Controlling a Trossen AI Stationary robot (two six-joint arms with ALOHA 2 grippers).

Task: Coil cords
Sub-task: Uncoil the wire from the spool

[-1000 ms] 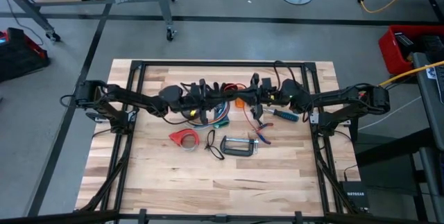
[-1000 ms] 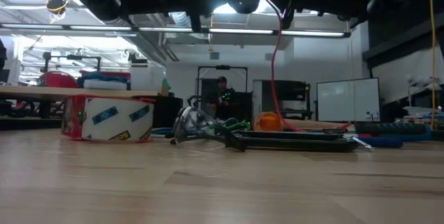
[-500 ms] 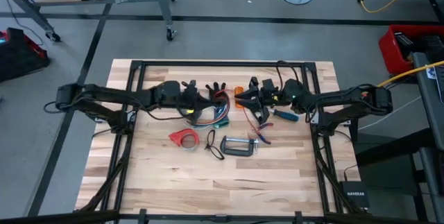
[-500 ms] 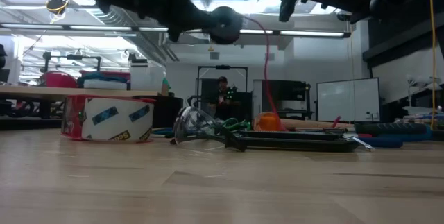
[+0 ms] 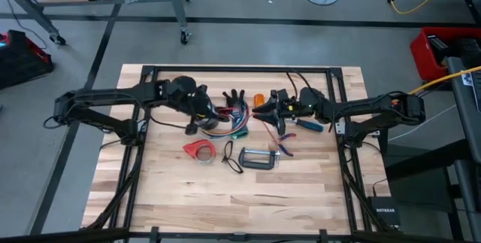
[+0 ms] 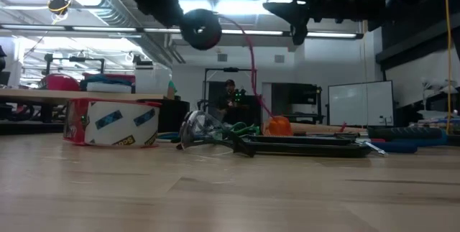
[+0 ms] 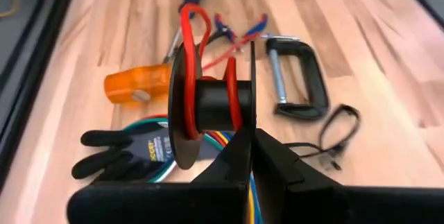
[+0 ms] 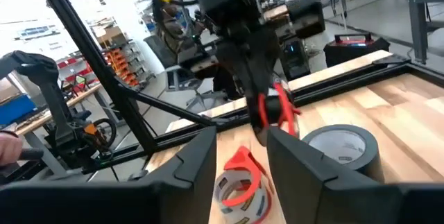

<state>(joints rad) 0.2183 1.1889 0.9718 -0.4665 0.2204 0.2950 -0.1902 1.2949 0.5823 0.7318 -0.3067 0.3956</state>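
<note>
Gripping a black spool (image 7: 211, 106) by one of its flanges, the left gripper (image 7: 251, 156) hung above the back middle of the bench (image 5: 188, 190) with its jaws fully closed on that thin disc. A red cord (image 7: 191, 57) was looped around the spool's core and ran away toward the other arm; in the low view the same red cord (image 6: 248, 52) curved down from the raised spool (image 6: 200, 29) to the bench top. The rest of the cords (image 5: 229, 126), in blue, green and red, lay in a loose bunch on the bench just beneath the spool, beside a black glove (image 5: 234, 96) and an orange object (image 5: 258, 100). The right gripper (image 8: 243, 156) waited near the orange object with its jaws parted and nothing between them. Nearer the front of the bench lay a red tape dispenser (image 5: 199, 150), a pair of clear safety glasses and a C-clamp (image 5: 258, 158); red-handled pliers (image 5: 284, 142) lay just beside the clamp.
</note>
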